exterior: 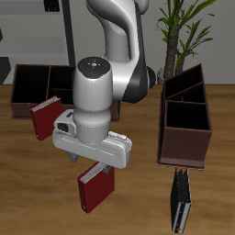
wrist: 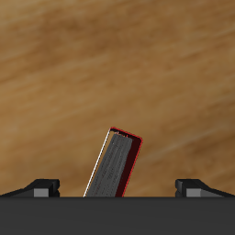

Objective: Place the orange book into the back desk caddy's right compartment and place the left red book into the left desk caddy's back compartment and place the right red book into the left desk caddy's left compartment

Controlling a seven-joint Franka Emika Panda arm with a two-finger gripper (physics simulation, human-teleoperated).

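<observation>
Hanging over the middle of the wooden table (exterior: 27, 188), the gripper (exterior: 93, 167) has its jaws spread wide. In the wrist view the two fingertips (wrist: 44, 186) stand well apart, clamped on nothing. The left red book (exterior: 95, 187) stands on edge between them, tilted, touching neither as far as I can see, its grey page edges showing.

From the gripper, the right red book (exterior: 44, 119) stands at ten o'clock, just in front of the back desk caddy (exterior: 32, 87). The left desk caddy (exterior: 186, 124) sits at two o'clock, well apart. A thin dark book (exterior: 181, 204) stands at four o'clock, just before that caddy's near end. A potted plant (exterior: 184, 27) rises behind it.
</observation>
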